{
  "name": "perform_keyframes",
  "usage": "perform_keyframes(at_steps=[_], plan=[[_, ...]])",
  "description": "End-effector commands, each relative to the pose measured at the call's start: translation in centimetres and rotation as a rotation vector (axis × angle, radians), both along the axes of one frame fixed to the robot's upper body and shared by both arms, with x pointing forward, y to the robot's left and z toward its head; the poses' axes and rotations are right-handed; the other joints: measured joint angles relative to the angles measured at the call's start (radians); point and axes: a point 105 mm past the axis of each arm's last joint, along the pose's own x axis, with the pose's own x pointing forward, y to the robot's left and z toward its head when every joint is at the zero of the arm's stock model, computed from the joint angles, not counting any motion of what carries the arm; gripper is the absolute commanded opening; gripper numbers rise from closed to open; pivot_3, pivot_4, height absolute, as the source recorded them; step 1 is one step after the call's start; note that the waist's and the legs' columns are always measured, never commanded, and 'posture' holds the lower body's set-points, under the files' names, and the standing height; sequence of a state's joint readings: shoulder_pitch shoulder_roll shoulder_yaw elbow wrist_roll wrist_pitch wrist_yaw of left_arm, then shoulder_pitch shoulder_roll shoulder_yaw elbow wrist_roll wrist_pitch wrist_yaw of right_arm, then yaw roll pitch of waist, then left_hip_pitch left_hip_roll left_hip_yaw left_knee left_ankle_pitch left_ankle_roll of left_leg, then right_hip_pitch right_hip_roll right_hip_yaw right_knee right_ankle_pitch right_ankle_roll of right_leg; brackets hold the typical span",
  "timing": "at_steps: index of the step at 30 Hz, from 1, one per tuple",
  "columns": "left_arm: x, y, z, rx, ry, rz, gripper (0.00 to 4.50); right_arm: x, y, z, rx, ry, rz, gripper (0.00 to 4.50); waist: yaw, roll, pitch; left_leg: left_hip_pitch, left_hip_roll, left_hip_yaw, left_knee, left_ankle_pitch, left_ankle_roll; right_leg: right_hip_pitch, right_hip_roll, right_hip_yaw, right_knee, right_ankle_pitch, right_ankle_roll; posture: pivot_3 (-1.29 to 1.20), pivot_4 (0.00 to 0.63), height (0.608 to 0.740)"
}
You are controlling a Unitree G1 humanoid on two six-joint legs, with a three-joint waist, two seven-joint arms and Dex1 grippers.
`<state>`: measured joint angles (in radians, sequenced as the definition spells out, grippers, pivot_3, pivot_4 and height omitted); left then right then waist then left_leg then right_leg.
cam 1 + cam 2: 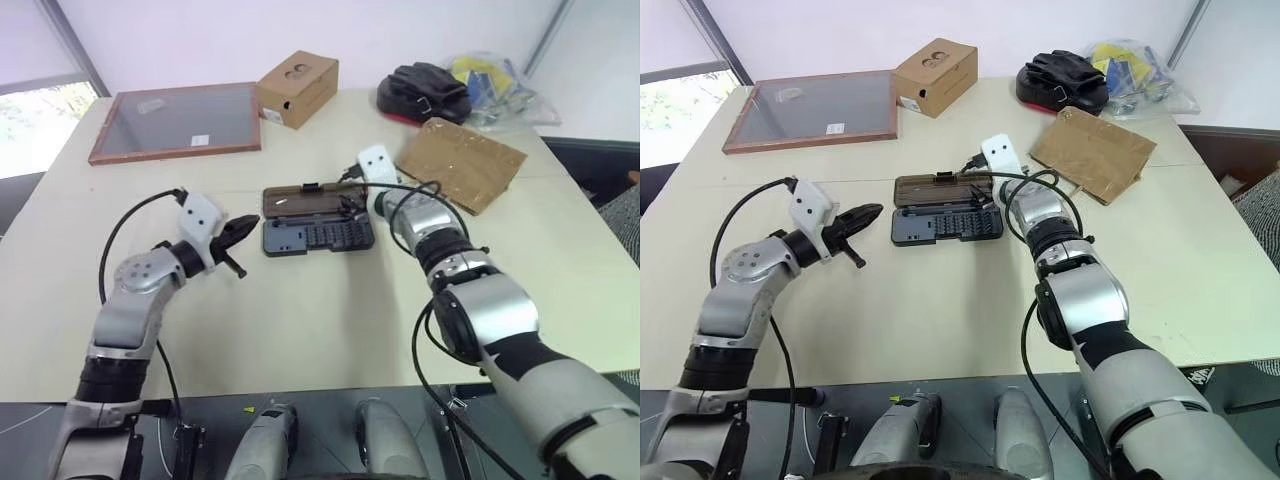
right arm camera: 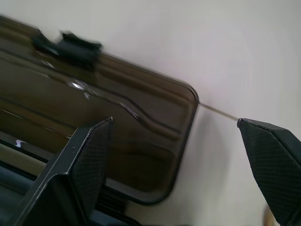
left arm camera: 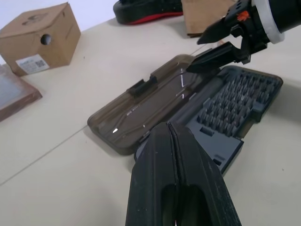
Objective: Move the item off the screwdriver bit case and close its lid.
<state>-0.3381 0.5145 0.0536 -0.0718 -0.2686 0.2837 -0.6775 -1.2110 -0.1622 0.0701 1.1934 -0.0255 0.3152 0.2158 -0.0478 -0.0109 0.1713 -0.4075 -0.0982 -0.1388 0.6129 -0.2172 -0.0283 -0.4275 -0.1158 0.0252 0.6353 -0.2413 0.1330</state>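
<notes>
The bag [image 1: 461, 162] lies off the case [image 1: 318, 222], well apart at the table's far right, so that half looks done. The lid [image 1: 303, 199] lies flat open; the right gripper [image 3: 214, 49], spread wide and empty, hovers at its corner. The left gripper [image 1: 237, 231] waits pinched shut beside the case

The right pincer [image 1: 352, 203] covers the right end of the lid [image 1: 303, 199] in the left eye view. The bits in the case [image 1: 318, 237] are too small to tell apart, and the clear bag [image 1: 497, 88] at upper right holds contents too jumbled to identify
</notes>
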Motion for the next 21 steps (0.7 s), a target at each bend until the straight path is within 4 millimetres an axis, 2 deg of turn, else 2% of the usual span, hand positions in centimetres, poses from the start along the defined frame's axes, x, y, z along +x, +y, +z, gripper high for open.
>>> perform_keyframes(at_steps=[1, 5, 6, 7, 8, 11, 14, 15, 21], plan=[[-0.5, 0.4, 1.3, 0.01, -0.052, 0.014, 0.0, 0.4, 0.8, 1.7, -0.026, -0.058, -0.002, 4.4, -0.002, 0.0, 0.0, 0.0, 0.0, 0.0, 0.0, 0.0, 0.0, 0.0, 0.0, 0.0, 0.0, 0.0, 0.0, 0.0, 0.15, 0.74], [-0.7, 0.5, 1.2, 0.005, -0.05, 0.025, 0.0, 0.2, 1.0, 1.0, -0.007, -0.015, -0.014, 4.4, -0.002, 0.0, 0.0, 0.0, 0.0, 0.0, 0.0, 0.0, 0.0, 0.0, 0.0, 0.0, 0.001, 0.0, 0.0, 0.0, 0.15, 0.74], [-0.8, 0.5, 1.2, 0.006, -0.049, 0.026, 0.0, 0.2, 1.0, 0.8, 0.007, -0.003, -0.018, 4.03, -0.002, 0.0, 0.0, 0.0, 0.0, 0.0, 0.0, 0.0, 0.0, 0.0, 0.0, 0.0, 0.001, 0.0, 0.0, 0.0, 0.15, 0.74], [-0.8, 0.5, 1.1, 0.006, -0.048, 0.027, 0.0, 0.1, 1.1, 0.7, 0.015, 0.006, -0.021, 3.86, -0.002, 0.0, 0.0, 0.0, 0.0, 0.0, 0.0, 0.0, 0.0, 0.0, 0.0, 0.0, 0.001, 0.0, 0.0, 0.0, 0.15, 0.74], [-0.8, 0.5, 1.1, 0.006, -0.048, 0.028, 0.0, 0.1, 1.1, 0.5, 0.027, 0.019, -0.026, 3.54, -0.002, 0.0, 0.0, 0.0, 0.0, 0.0, 0.0, 0.0, 0.0, 0.0, 0.0, 0.0, 0.001, 0.0, 0.0, 0.0, 0.15, 0.74], [-0.8, 0.5, 1.2, 0.004, -0.05, 0.032, 0.0, -0.3, 1.2, -0.2, 0.11, 0.098, -0.066, 2.11, -0.001, 0.0, 0.0, 0.0, 0.0, 0.0, 0.0, 0.0, 0.0, 0.0, 0.0, 0.0, 0.001, 0.0, 0.0, 0.0, 0.15, 0.74], [-0.7, 0.5, 1.3, 0.003, -0.054, 0.036, 0.0, -0.5, 1.0, -0.5, 0.152, 0.142, -0.096, 0.42, 0.0, 0.0, 0.0, 0.0, 0.0, 0.0, 0.0, 0.0, 0.0, 0.0, 0.0, 0.0, 0.001, 0.0, 0.0, 0.0, 0.15, 0.74], [-0.7, 0.5, 1.3, 0.003, -0.055, 0.039, 0.0, -0.5, 0.9, -0.6, 0.149, 0.149, -0.103, 0.05, -0.001, 0.0, 0.0, 0.0, 0.0, 0.0, 0.0, 0.0, 0.0, 0.0, 0.0, 0.0, 0.001, 0.0, 0.0, 0.0, 0.15, 0.74], [-0.7, 0.7, 1.3, 0.007, -0.062, 0.053, 0.0, -0.7, 0.8, -1.1, 0.154, 0.186, -0.123, 0.05, 0.0, 0.0, -0.001, 0.0, 0.0, 0.0, 0.0, 0.0, 0.0, 0.001, 0.001, 0.0, 0.001, 0.0, 0.0, 0.0, 0.15, 0.74]])
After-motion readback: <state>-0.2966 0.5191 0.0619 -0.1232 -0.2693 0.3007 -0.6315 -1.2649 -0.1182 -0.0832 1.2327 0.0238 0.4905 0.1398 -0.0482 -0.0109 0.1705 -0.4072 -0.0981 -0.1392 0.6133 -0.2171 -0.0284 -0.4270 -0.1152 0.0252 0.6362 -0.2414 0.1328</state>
